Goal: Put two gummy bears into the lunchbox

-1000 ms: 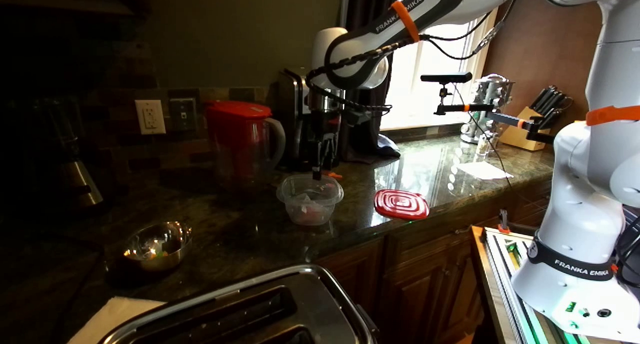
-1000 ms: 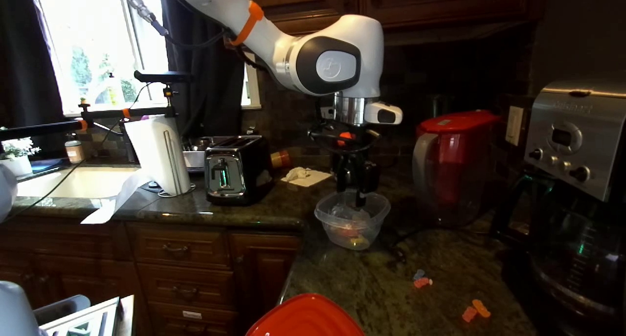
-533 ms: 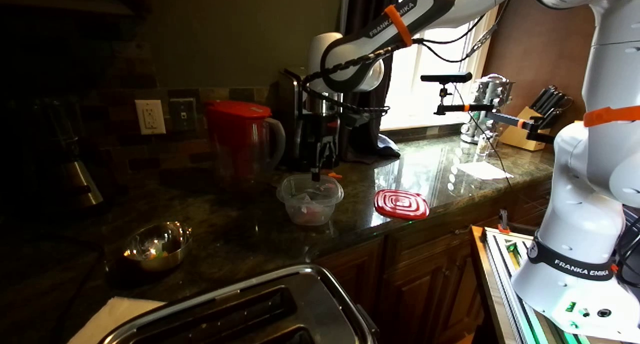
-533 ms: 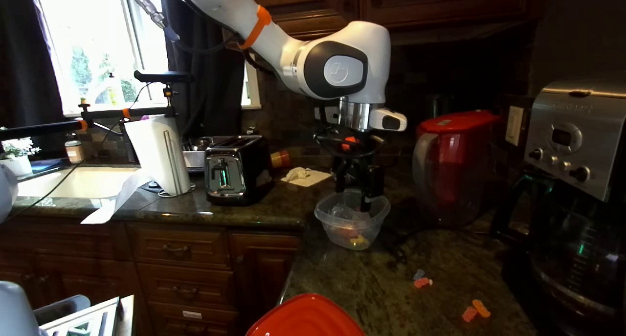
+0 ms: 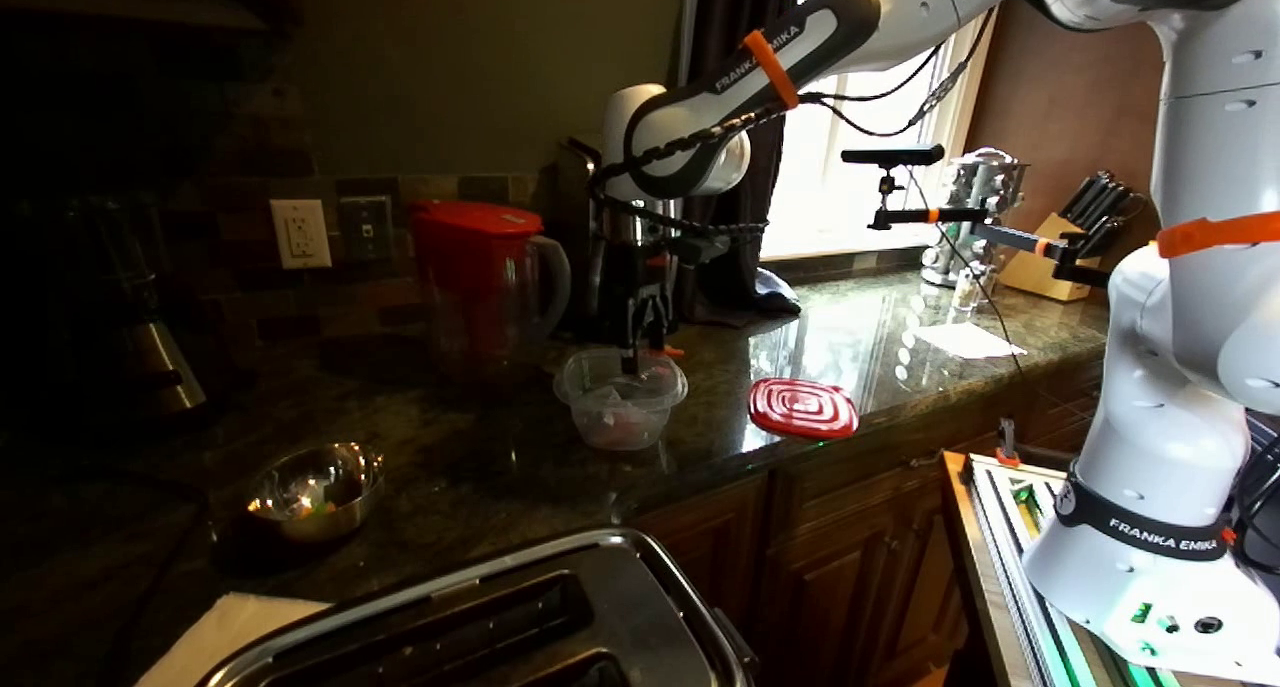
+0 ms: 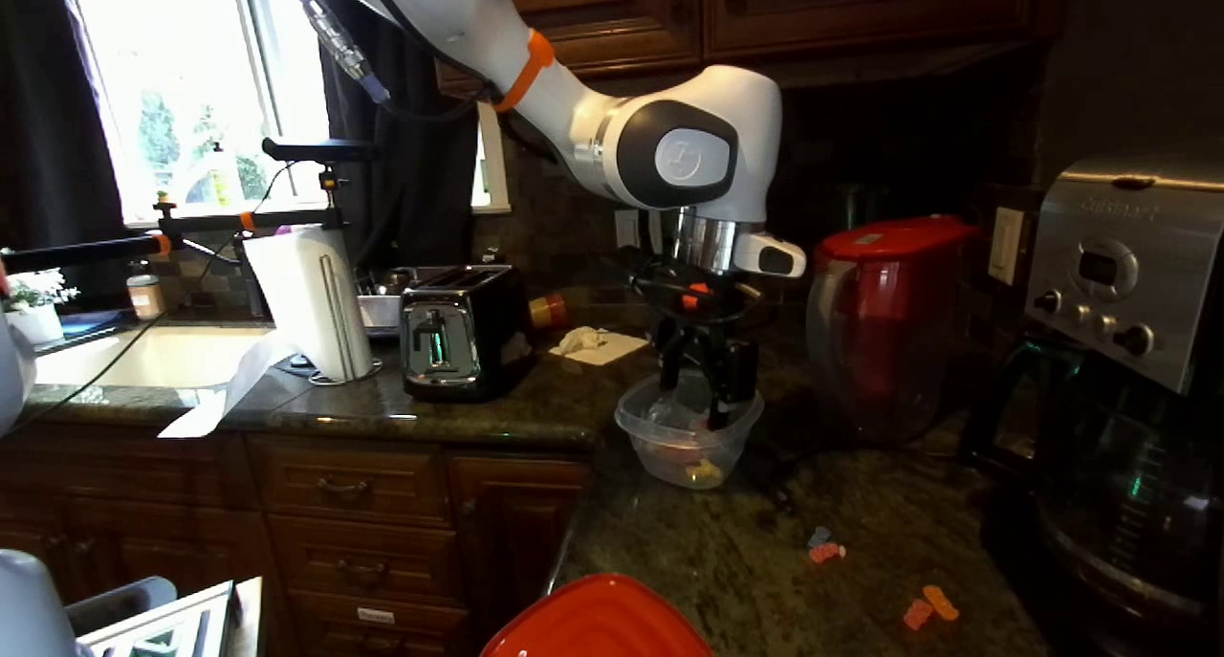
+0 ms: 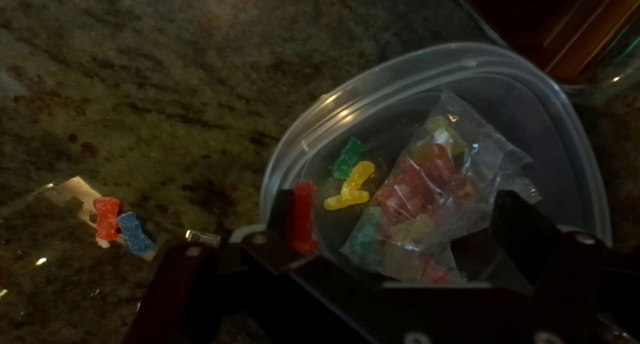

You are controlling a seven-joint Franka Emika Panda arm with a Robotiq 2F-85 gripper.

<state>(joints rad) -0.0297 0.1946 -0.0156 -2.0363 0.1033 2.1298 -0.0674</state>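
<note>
We find the pincer (image 7: pixel 395 201) spread wide over the tub (image 7: pixel 380 81), which stands near the inner corner of the counter (image 6: pixel 727 542). A red gummy (image 7: pixel 302 219) lies against the inner face of one finger (image 7: pixel 281 211); the opposite finger is well apart from it. Inside the tub we note a green gummy (image 7: pixel 348 158), yellow candy (image 7: pixel 362 176) and a clear bag (image 7: pixel 492 163).
</note>
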